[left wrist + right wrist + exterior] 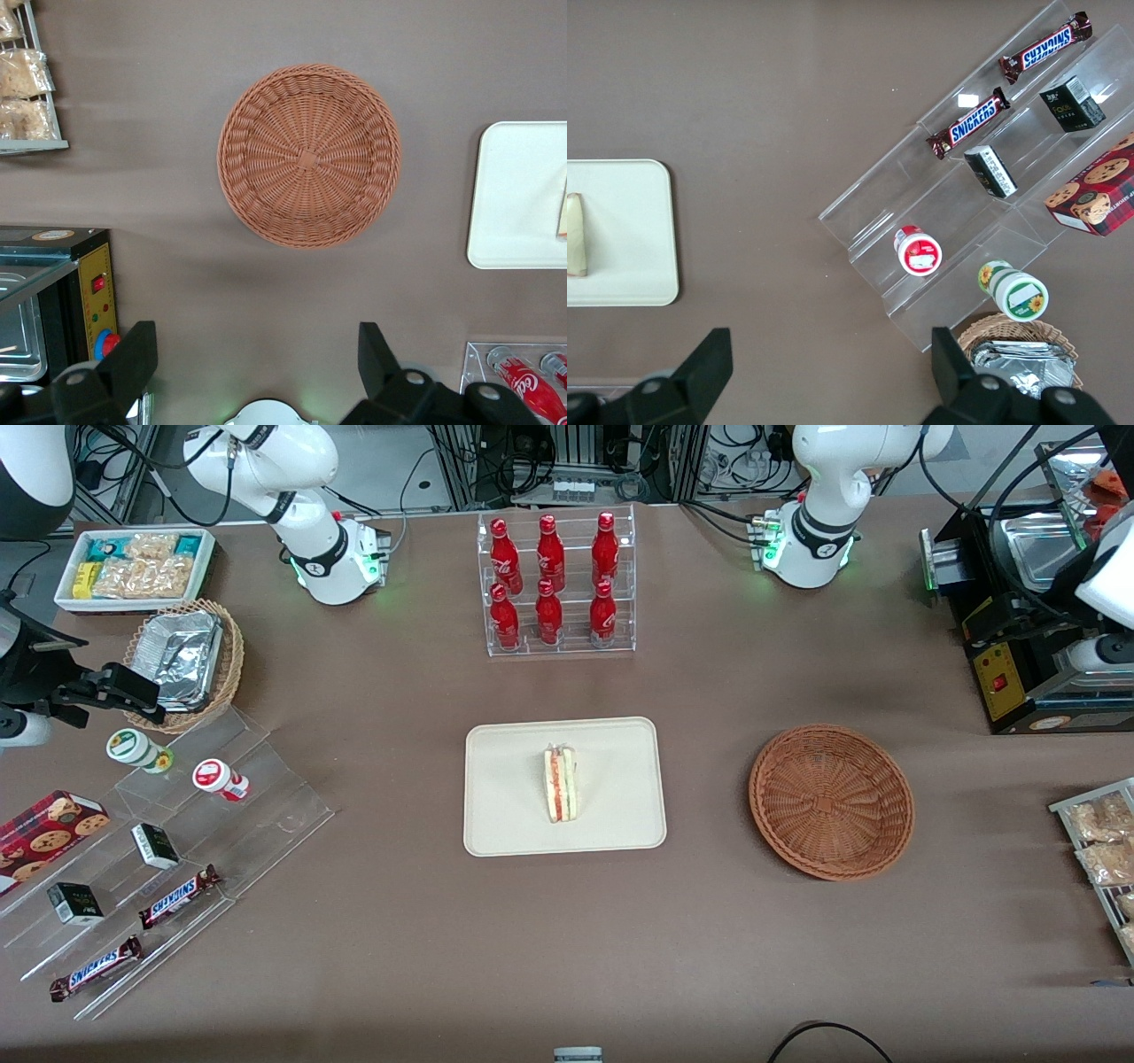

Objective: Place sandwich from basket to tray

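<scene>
On the tray (611, 815): sandwich (560, 783) delivered, basket (831, 801) empty.
Sandwich rests on edge near tray centre, filling layers facing up, well inside the rim, so no overhang; transfer looks complete. Basket sits beside tray toward working arm's end of table, apart from it, nothing inside. Gripper (257, 363) hangs high above table near basket, fingers spread wide w/ nothing between them, judged a retracted pose.
</scene>
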